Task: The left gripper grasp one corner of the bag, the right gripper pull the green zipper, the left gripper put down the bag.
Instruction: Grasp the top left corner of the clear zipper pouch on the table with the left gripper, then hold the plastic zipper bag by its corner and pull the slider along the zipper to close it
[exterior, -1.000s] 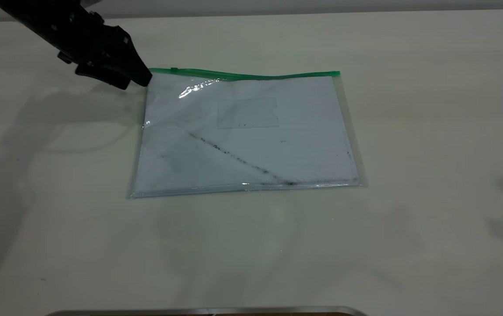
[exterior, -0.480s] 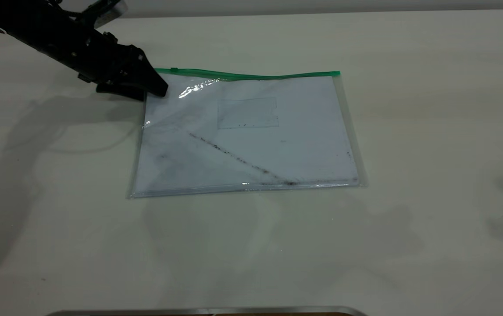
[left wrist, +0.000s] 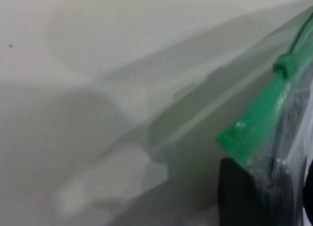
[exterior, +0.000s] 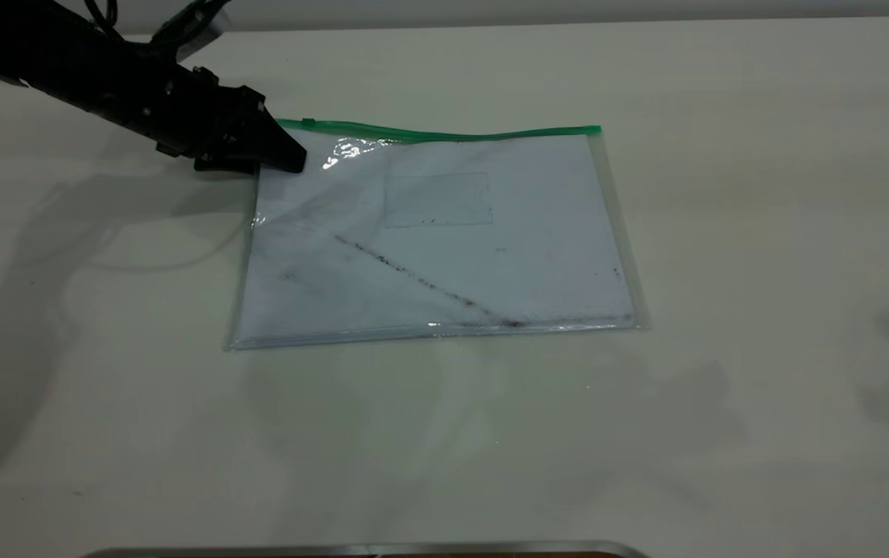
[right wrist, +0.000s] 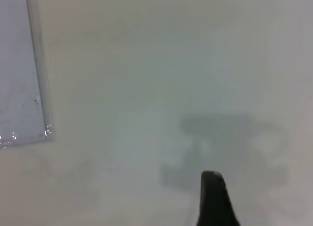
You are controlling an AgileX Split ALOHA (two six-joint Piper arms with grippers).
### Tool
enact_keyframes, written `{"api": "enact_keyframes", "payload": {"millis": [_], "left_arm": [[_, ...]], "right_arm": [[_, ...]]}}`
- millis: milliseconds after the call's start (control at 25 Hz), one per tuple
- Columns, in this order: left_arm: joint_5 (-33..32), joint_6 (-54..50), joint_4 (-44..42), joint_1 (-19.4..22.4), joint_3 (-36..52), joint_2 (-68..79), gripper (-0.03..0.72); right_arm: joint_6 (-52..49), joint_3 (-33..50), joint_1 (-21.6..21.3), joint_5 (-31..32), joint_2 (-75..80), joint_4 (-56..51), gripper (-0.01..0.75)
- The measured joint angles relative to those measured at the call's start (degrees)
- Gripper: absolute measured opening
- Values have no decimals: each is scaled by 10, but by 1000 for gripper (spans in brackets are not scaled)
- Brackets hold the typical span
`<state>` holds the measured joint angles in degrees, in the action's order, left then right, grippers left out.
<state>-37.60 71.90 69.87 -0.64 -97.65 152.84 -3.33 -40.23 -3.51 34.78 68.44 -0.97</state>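
The bag (exterior: pixel 436 240) lies flat on the table, a clear pouch with a white face and a dark diagonal smudge. The green zipper (exterior: pixel 444 134) runs along its far edge, with the slider tab (exterior: pixel 306 122) near the left end. My left gripper (exterior: pixel 281 159) reaches in low from the left and is closing on the bag's far-left corner (exterior: pixel 280 132). In the left wrist view the green strip's end (left wrist: pixel 234 138) lies just off a dark finger (left wrist: pixel 234 196), and clear plastic covers part of that finger. My right gripper (right wrist: pixel 215 201) hovers over bare table to the right of the bag (right wrist: pixel 19 64).
The pale table (exterior: pixel 762 232) stretches wide on every side of the bag. A metal-edged object (exterior: pixel 366 550) shows at the near edge. Arm shadows fall on the left and on the far right.
My left gripper has dropped lower and slid right, from beside the bag's corner to over it. The glare on the plastic near that corner has shifted. The bag has stayed in place.
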Motion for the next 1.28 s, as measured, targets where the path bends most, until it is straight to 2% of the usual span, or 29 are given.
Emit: {"api": "enact_keyframes", "payload": {"millis": [120, 320, 400, 600, 760, 880, 1040, 1280], "left_arm": [[-1, 13, 8, 0, -1, 3, 294], [-23, 61, 34, 0, -1, 3, 99], [-33, 92, 51, 0, -2, 3, 54], [-65, 143, 61, 0, -23, 4, 53], [-137, 173, -3, -2, -79, 2, 53], [-199, 186, -81, -11, -133, -2, 53], [-259, 190, -167, -39, -210, -9, 53], [-290, 193, -260, -95, -283, -9, 53]], "right_arm": [[0, 0, 0, 0, 0, 0, 524], [0, 0, 0, 0, 0, 0, 524], [0, 0, 0, 0, 0, 0, 524], [9, 0, 0, 0, 0, -3, 524], [77, 0, 0, -19, 1, -48, 524], [170, -1, 0, -53, 15, -123, 524], [332, -14, 0, -58, 61, -261, 524], [592, -53, 33, -68, 179, -455, 524]]}}
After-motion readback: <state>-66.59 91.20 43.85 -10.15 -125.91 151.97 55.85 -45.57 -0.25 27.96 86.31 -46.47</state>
